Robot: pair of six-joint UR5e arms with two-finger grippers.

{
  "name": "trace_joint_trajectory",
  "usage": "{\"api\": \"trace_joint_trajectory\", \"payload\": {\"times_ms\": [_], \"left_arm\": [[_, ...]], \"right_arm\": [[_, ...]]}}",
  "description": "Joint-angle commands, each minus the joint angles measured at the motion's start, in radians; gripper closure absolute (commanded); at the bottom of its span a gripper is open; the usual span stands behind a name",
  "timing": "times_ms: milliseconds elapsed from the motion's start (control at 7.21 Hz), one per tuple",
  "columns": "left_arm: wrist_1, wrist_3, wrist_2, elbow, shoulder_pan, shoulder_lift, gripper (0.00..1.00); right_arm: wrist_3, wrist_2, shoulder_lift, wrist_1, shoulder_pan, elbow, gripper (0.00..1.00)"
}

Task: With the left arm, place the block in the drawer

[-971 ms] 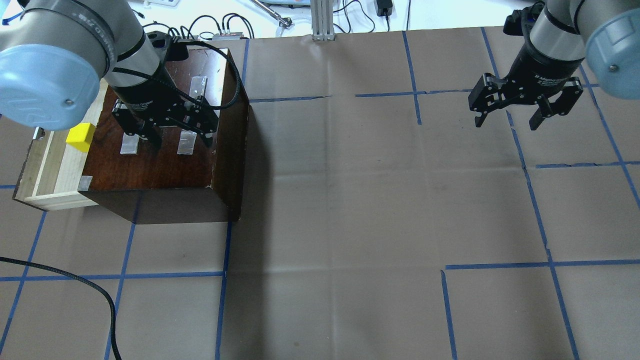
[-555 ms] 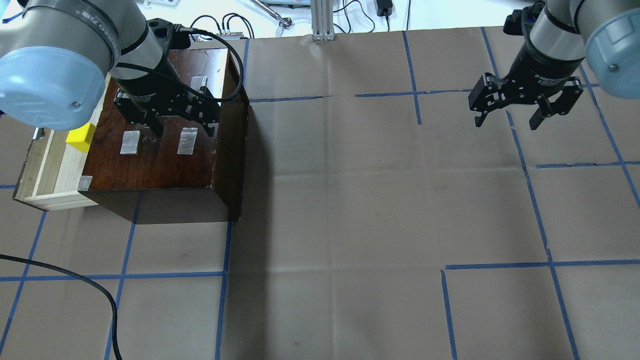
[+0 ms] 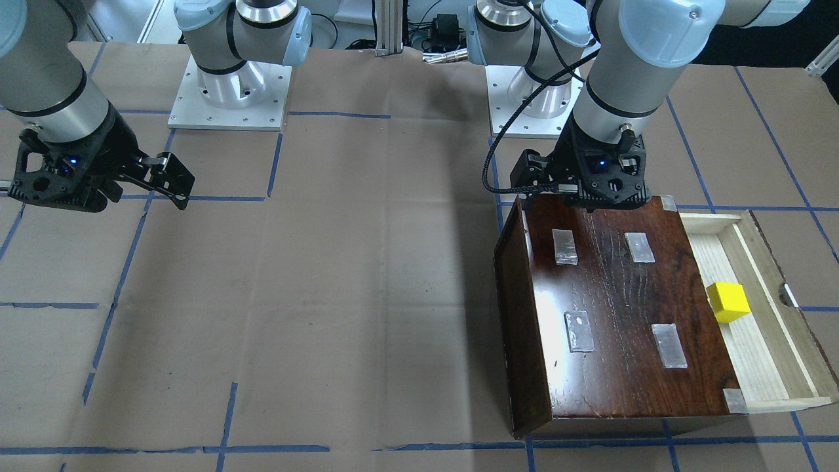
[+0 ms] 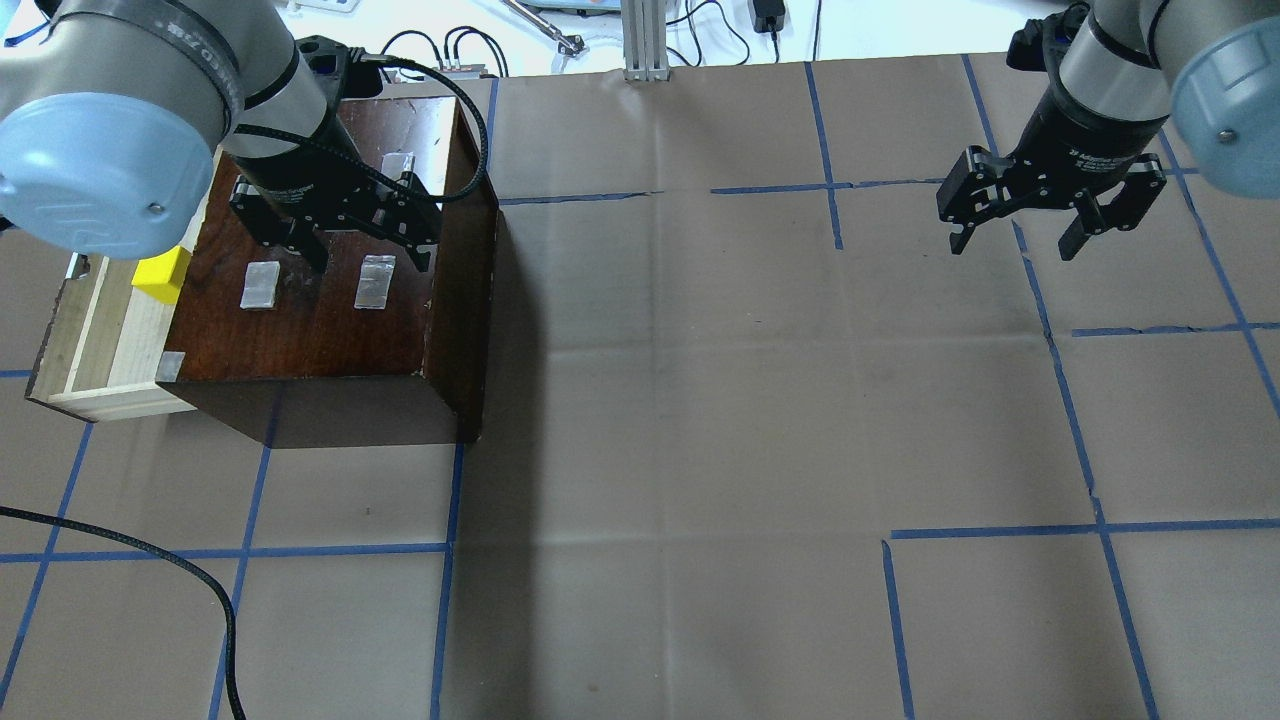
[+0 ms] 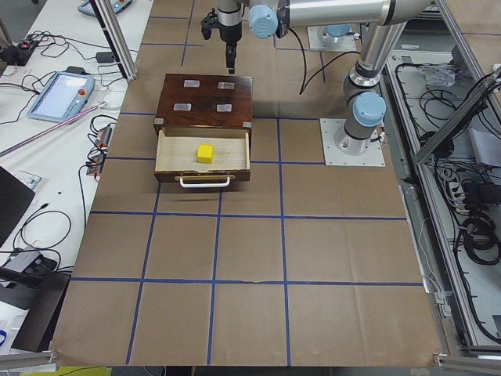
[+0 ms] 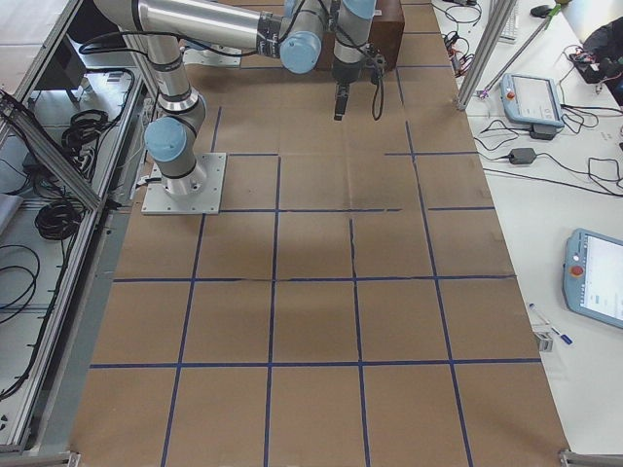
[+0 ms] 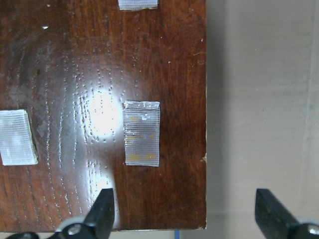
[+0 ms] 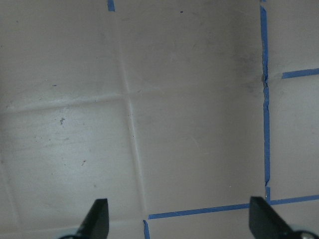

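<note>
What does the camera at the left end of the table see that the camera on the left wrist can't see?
Only the exterior left view shows the yellow block lying in the open drawer. Only the left wrist view shows, close up, that the left gripper has its fingertips spread apart with nothing between them, above the box's edge. Both views show the shiny top of the dark wooden box and the pale tape patches stuck on it.

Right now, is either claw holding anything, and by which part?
Nothing is held. Both the left claw and right claw are open and empty; the block lies loose in the drawer.
</note>
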Motion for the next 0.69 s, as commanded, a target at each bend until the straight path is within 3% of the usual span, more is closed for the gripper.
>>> {"api": "trace_joint_trajectory", "payload": {"times_ms": [0,555], "left_arm": [[-0.001,-0.001,0.000,0.001,0.000,-0.001,0.01],[-0.001,0.000,-0.004,0.005,0.000,-0.001,0.01]], "right_arm": [[0.000,0.000,0.000,0.000,0.000,0.001,0.00],[-0.001,0.000,0.000,0.000,0.000,0.001,0.00]]}}
